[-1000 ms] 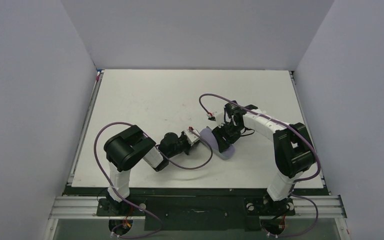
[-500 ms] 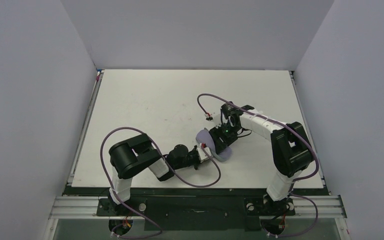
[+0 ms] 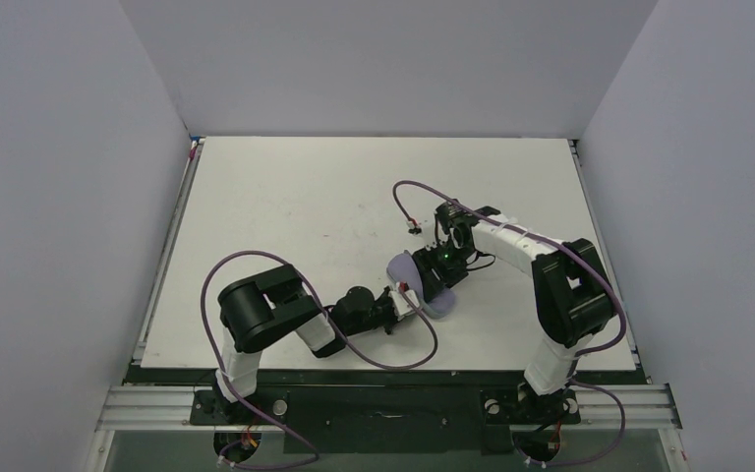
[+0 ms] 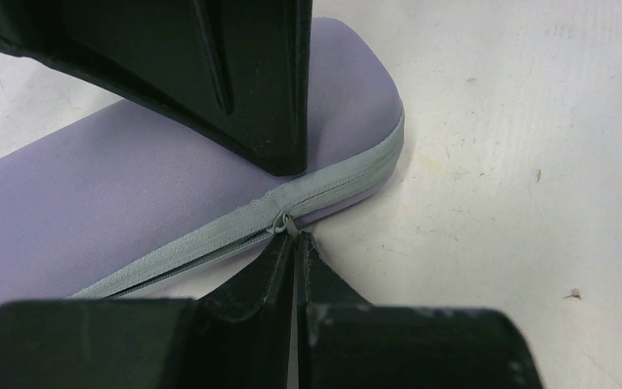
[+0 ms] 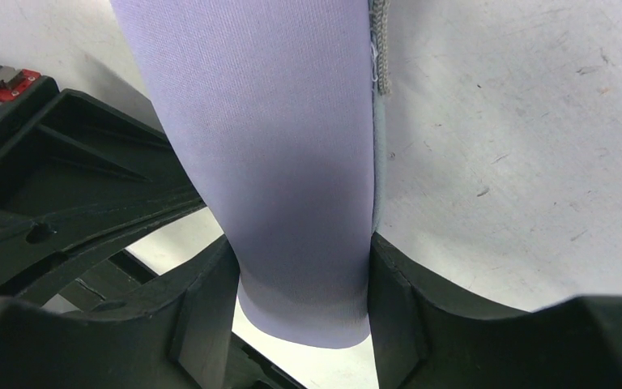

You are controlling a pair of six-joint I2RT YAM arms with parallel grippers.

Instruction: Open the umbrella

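The umbrella is hidden; only a flat lilac oval pouch with a grey zipper shows, lying on the white table. My right gripper is shut across the pouch, a finger pressing on each long side. In the left wrist view my left gripper is shut with its tips on the small metal zipper pull at the pouch's edge. Left of the pull the zipper gapes a little. From above, the left gripper sits at the pouch's near side, just under the right gripper.
The white table is walled by grey panels on three sides. A purple cable loops from the left arm over the table's near part, and another arcs above the right arm. A black rail runs along the near edge.
My left arm has swung toward the near edge and to the right, its shut gripper travelling along the pouch's side. The pouch has turned slightly in the right gripper.
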